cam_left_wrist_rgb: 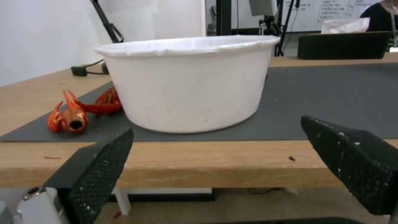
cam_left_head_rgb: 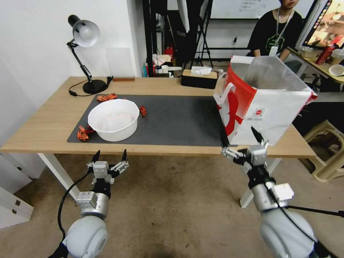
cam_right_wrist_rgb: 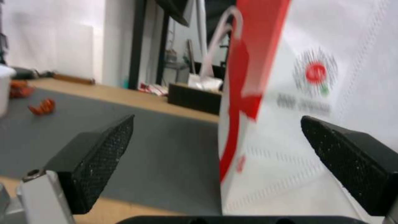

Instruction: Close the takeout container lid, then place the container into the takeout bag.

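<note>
Your left gripper (cam_left_head_rgb: 110, 154) hangs short of the table (cam_left_head_rgb: 43, 122), fingers spread wide and empty. Your right gripper (cam_left_head_rgb: 239, 138) sits a little higher, level with the table's near edge, and is likewise released with nothing between its pads.

Straight ahead of the left fingers, past the edge, the bowl (cam_left_head_rgb: 114, 132) stands on the mat (cam_left_head_rgb: 179, 118). It lies within the span of the two fingertips but well beyond their reach. Red shells (cam_left_head_rgb: 83, 133) lie beside the bowl, outside the left finger's line.

Ahead of the right fingers the bag (cam_left_head_rgb: 272, 118) stands upright near the table edge. Its red-edged corner falls between the two fingertips, near them but not touching, and its logo face lies toward the outer finger. The mouth is open, with one handle up on the red side.

You cannot tell whether the container lies in the bag, because the walls hide its floor. Judging by two empty, open grippers held off the table, neither lid-closing nor carrying is in hand. This looks like the right arm moving empty at one end of the task.

The next move calls first for finding the container. Keep the right fingers clear of the bag's corner, since a nudge could tip it.
</note>
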Motion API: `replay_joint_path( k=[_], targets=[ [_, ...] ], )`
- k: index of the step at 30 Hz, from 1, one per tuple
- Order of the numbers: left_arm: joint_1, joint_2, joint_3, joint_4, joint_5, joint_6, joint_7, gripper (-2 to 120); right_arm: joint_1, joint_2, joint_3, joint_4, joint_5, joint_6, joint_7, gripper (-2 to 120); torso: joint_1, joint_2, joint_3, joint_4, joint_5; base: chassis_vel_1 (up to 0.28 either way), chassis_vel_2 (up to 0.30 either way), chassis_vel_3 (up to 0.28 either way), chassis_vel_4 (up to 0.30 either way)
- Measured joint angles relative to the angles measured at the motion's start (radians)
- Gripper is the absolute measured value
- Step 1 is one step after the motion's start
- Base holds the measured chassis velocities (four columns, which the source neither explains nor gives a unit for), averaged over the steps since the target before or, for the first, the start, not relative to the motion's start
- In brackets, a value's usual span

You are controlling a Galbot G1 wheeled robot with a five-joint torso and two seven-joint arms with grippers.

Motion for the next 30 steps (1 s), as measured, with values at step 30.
replay_joint_path(
  k=[30],
  targets=[
    [0.008,-0.008,0.002,0.012,0.005,-0.011,0.007,100,0.025,0.046,-0.072,-0.112,0.020,0.045,0.062,100,0.000,0.000,0.000,0.0001,0.0001,0.000,0.000,0.000,0.000]
  ],
)
